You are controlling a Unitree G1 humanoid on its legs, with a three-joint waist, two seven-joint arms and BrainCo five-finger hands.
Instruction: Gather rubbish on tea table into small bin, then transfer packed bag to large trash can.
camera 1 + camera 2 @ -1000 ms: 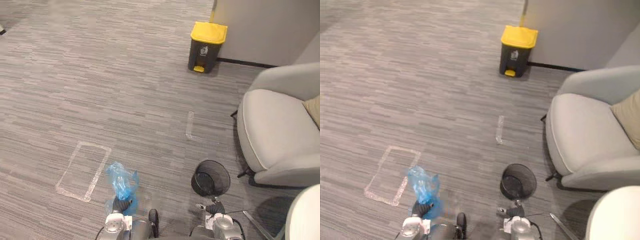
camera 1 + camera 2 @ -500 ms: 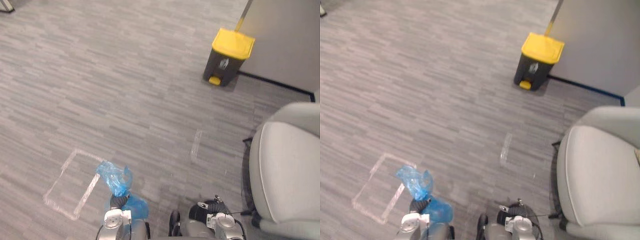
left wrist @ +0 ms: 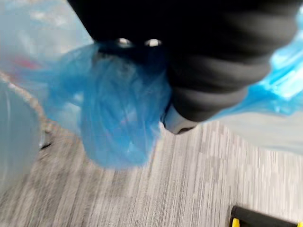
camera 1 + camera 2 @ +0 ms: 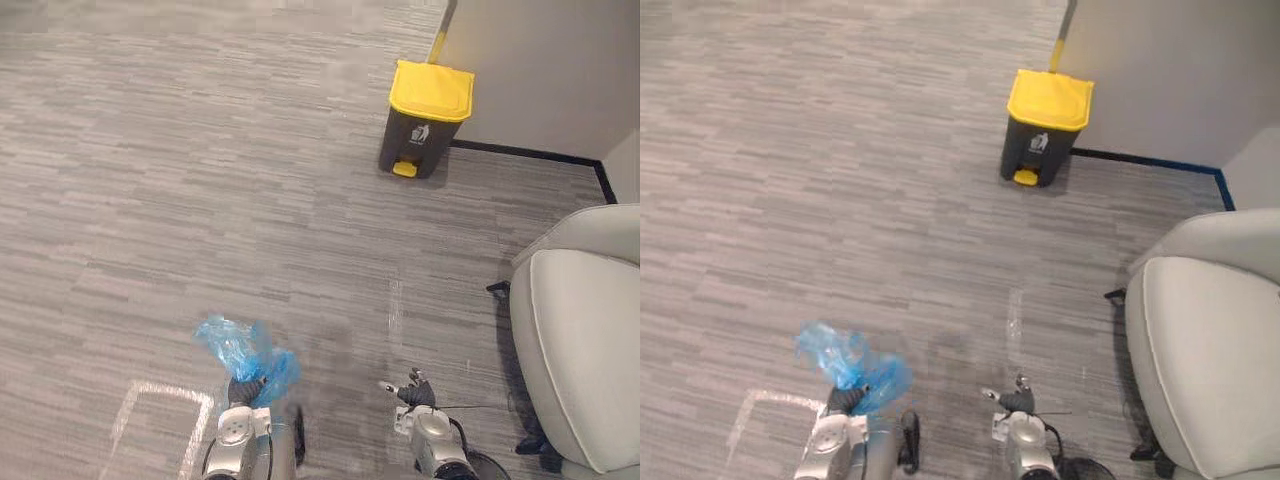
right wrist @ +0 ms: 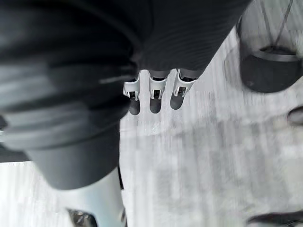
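A crumpled blue plastic bag hangs in the air low in the left eye view, and my left hand is shut on its gathered neck. In the left wrist view the blue bag bulges out right beside the hand's dark cover. My right hand hangs beside it, fingers relaxed and holding nothing. The large trash can, dark grey with a yellow lid shut, stands far ahead against the wall. The small black wire bin sits on the floor close to my right hand.
Grey striped carpet stretches between me and the trash can. A pale grey armchair fills the right side. A taped rectangle marks the floor at the lower left, and a short tape strip lies ahead.
The whole picture has shifted, so the camera has moved: the taped rectangle now sits lower and the trash can nearer the centre. My left hand still holds the blue bag.
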